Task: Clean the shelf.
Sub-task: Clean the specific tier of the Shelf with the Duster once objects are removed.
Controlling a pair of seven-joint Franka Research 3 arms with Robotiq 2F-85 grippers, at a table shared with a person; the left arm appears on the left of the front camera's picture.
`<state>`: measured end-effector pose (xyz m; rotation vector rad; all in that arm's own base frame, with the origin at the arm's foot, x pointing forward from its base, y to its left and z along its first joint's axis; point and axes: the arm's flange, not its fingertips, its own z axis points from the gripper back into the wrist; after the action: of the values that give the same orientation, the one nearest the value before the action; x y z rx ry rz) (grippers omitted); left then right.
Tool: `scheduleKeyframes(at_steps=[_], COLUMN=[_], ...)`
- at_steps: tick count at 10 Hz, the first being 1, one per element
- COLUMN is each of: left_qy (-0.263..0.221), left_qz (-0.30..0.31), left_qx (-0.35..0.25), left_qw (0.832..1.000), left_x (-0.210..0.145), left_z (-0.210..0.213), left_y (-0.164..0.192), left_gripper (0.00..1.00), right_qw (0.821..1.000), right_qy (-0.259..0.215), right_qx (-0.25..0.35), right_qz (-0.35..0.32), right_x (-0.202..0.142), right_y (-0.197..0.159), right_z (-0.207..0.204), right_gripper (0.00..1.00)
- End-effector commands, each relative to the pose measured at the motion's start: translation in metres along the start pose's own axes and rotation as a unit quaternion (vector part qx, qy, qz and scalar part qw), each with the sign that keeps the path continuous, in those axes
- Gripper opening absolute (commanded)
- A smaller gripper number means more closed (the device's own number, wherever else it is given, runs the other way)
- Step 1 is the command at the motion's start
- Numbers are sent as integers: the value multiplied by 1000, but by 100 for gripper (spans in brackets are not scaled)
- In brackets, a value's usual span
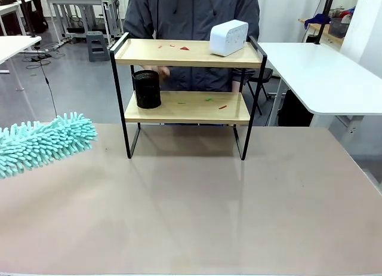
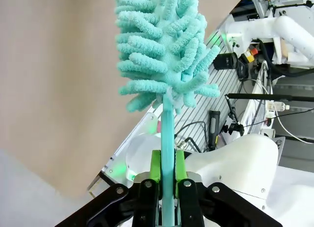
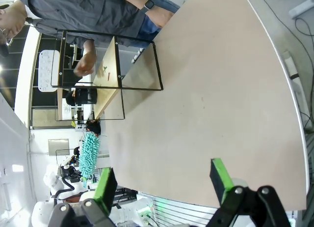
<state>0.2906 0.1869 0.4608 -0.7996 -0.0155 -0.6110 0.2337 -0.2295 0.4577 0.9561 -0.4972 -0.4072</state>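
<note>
My left gripper [image 2: 167, 160] is clenched on the duster [image 2: 164, 45] handle, gripped low so the fluffy head leads; the head hangs left of the shelf [image 1: 191, 113], well apart; a person stands just behind the shelf. Crumbs [image 1: 184, 48] dot both boards; a cup [image 1: 147, 89] on the lower one and a box [image 1: 228, 37] on top will need sweeping round, I judge. My right gripper [image 3: 163, 180] gapes empty, well short of the shelf.
</note>
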Motion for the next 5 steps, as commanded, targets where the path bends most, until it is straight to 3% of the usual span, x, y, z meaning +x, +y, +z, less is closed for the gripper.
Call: scheduleKeyframes(at_steps=[1,5], left_qy=[-11,-11], left_qz=[1,1], left_qx=[-10,-10], left_qw=[1000,1000], left_x=[1,1], left_z=[2,2], left_y=[-3,-3], left_gripper=[0,0], right_qw=[1000,1000], right_qy=[-6,-6], right_qx=[11,11], right_qz=[12,12], right_x=[2,2], right_y=[1,1], right_z=[0,0], right_gripper=[100,100])
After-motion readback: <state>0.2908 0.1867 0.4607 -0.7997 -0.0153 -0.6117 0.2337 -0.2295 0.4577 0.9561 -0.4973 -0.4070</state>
